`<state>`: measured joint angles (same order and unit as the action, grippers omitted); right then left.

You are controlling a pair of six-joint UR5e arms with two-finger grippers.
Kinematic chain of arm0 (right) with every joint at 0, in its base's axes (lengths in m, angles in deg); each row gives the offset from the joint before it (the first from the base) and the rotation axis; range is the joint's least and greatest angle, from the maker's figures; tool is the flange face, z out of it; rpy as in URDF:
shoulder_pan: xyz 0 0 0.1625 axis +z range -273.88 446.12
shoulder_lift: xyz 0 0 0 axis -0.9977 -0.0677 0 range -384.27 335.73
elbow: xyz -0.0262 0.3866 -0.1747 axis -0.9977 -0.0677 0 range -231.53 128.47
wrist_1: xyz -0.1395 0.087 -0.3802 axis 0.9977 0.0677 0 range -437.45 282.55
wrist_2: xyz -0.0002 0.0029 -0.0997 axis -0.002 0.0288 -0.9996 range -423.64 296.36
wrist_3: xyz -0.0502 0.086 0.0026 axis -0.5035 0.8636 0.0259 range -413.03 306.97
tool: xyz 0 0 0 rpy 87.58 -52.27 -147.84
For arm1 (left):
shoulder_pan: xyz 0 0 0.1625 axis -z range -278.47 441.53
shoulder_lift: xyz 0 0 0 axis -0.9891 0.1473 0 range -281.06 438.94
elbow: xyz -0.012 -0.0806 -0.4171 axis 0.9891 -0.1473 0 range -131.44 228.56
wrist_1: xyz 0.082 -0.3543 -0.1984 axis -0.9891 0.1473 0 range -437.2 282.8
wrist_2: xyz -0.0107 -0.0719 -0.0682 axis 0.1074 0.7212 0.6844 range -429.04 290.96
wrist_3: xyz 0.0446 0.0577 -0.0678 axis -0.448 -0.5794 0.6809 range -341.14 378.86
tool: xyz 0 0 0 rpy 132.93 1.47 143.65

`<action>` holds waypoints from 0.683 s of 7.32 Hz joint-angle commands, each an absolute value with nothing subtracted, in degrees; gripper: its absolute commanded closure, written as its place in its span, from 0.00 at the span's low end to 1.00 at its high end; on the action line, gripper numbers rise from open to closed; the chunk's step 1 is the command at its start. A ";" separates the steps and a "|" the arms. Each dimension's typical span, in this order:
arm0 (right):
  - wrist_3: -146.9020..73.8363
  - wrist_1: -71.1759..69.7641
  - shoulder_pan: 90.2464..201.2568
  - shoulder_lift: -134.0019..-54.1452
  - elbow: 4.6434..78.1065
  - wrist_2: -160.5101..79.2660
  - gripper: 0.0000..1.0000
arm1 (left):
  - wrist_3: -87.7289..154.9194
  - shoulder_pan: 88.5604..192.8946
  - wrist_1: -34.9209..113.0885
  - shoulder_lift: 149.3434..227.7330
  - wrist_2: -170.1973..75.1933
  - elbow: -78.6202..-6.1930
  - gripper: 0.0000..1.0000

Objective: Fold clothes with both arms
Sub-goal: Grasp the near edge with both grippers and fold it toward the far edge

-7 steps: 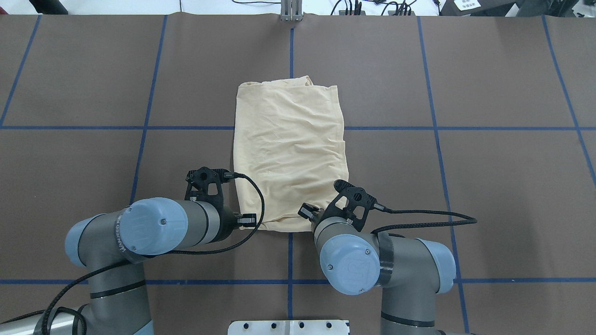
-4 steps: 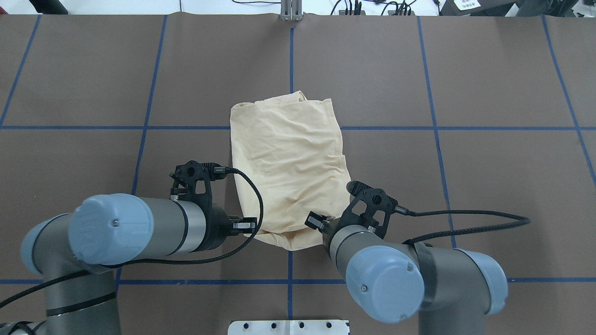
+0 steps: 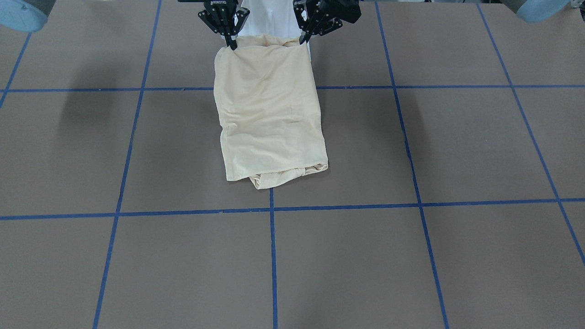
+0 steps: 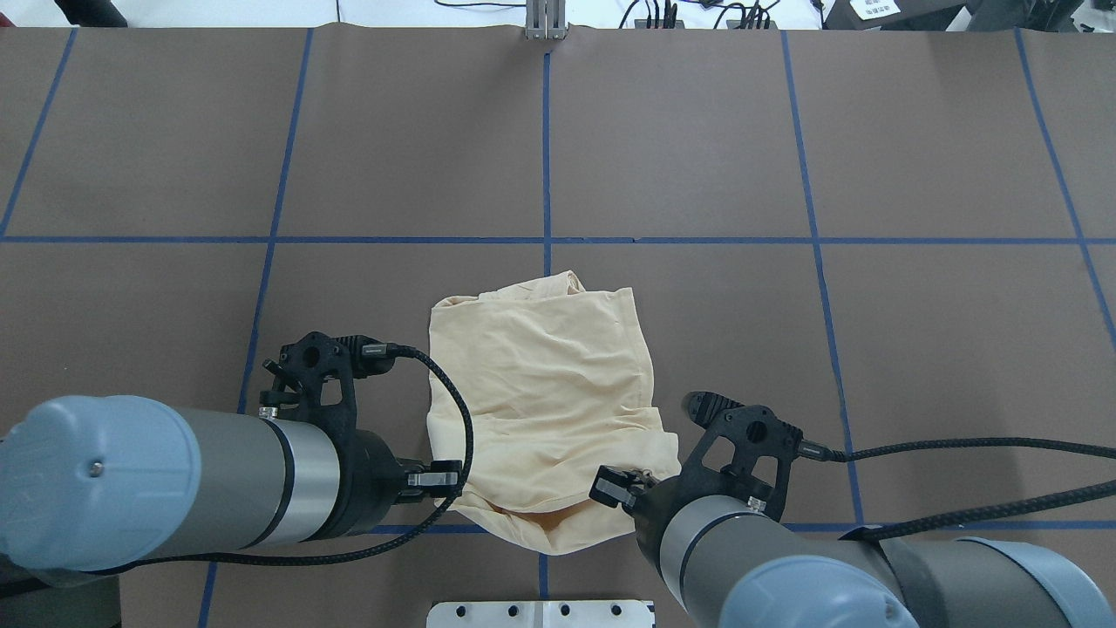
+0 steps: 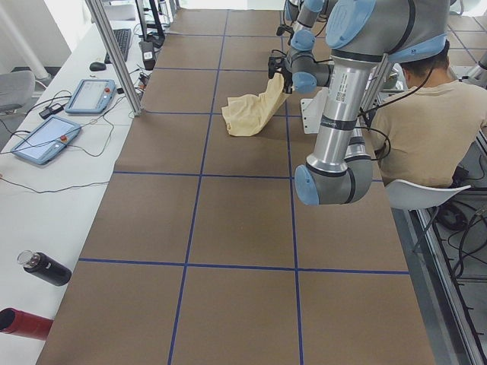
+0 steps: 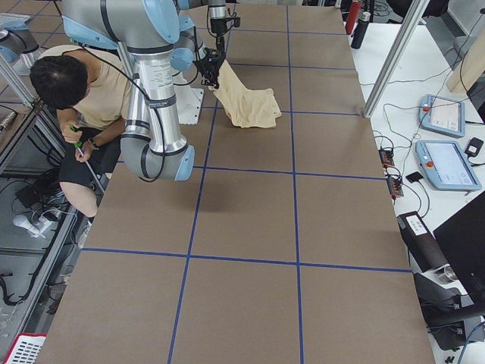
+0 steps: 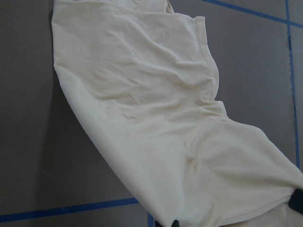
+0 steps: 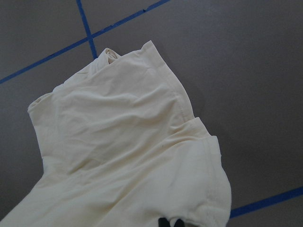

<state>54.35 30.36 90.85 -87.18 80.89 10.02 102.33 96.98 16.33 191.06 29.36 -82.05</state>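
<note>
Shirt point(image 5: 249, 114) — one end raised on the robot's side, other end resting on table point(image 5: 228, 228); person point(image 5: 426, 129) seated behind left arm point(image 5: 338, 114).

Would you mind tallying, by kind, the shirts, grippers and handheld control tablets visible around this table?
1 cream shirt
2 grippers: left gripper, right gripper
2 control tablets
Total: 5

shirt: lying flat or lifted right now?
Partly lifted: the left gripper and right gripper hold the shirt up by its near corners; its far end rests on the table.
</note>
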 commanded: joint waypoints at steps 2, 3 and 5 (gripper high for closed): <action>46.82 15.51 103.40 -83.15 61.90 10.45 1.00 | 95.79 102.95 16.14 194.34 27.39 -70.22 1.00; 45.33 11.88 106.04 -81.59 56.45 11.06 1.00 | 94.55 104.80 16.58 194.95 26.16 -67.39 1.00; 44.96 7.39 108.52 -75.36 44.94 11.06 1.00 | 91.73 107.54 17.45 196.27 25.10 -63.51 1.00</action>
<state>45.38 10.76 106.72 -78.91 52.15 10.98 93.24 105.79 16.71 195.34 25.65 -66.13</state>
